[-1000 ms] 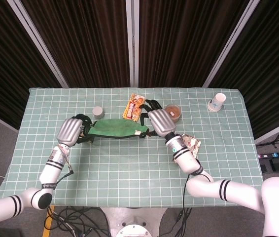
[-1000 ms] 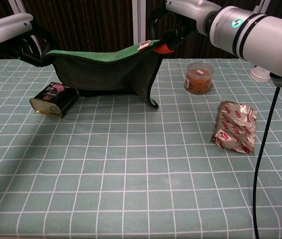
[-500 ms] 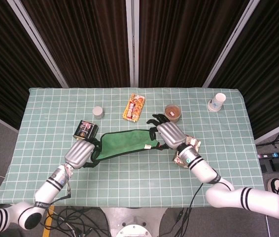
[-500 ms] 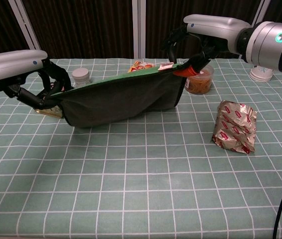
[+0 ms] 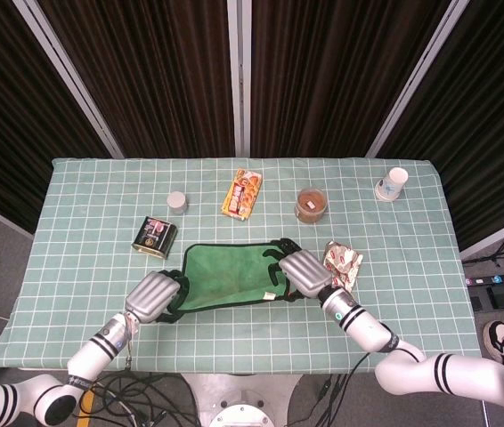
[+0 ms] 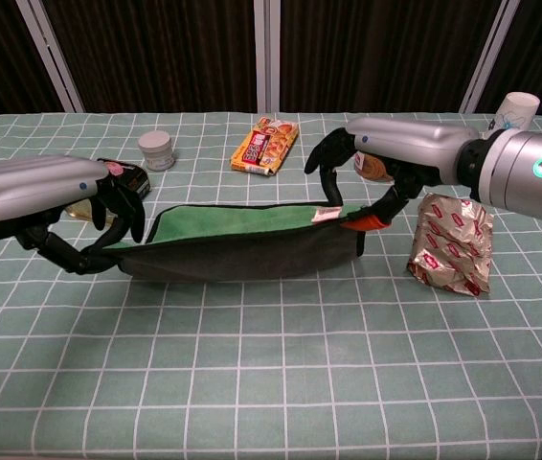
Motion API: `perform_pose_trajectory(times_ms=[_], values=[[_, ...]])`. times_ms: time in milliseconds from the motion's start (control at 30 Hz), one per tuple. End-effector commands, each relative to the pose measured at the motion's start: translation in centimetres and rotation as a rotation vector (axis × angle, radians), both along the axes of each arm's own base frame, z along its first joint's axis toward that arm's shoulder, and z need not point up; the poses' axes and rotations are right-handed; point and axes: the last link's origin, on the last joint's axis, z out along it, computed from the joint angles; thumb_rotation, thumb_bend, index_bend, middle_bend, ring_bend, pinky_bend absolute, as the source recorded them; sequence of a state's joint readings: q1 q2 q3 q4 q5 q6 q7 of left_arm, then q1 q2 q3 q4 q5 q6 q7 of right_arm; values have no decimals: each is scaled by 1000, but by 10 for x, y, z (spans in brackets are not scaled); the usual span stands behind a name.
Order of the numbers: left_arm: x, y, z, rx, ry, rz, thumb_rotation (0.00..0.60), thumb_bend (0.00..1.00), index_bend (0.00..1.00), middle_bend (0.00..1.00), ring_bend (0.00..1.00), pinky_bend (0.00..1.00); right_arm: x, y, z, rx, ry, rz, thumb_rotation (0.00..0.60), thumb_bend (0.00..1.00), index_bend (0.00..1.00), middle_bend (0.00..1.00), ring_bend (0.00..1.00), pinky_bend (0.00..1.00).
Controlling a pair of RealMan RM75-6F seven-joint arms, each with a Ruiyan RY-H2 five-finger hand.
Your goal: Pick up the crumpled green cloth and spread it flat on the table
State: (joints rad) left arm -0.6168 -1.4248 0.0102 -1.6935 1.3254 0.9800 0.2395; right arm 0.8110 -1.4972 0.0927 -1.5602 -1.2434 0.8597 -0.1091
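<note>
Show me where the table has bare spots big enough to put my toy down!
Biggest bare patch: the table's far left corner, behind the small jar and dark tin. Another lies at the right edge, in front of the paper cup and beside the foil packet. The middle is crowded: each robot hand holds the green cloth.

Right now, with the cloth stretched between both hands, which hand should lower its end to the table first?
Probably the left hand: its end of the cloth hangs lower, close to the table. The right hand holds its end higher.
</note>
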Motion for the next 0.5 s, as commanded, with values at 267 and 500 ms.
perform_pose_trajectory(times_ms=[267, 500], values=[[-8, -8, -19, -91, 89, -8, 529, 248, 491, 349, 245, 368, -17, 23, -23, -8, 71, 73, 600, 512, 694, 154, 0, 0], [-5, -11, -16, -141, 127, -3, 492, 14, 313, 282, 197, 339, -21, 36, -32, -4, 103, 113, 600, 510, 684, 146, 0, 0]])
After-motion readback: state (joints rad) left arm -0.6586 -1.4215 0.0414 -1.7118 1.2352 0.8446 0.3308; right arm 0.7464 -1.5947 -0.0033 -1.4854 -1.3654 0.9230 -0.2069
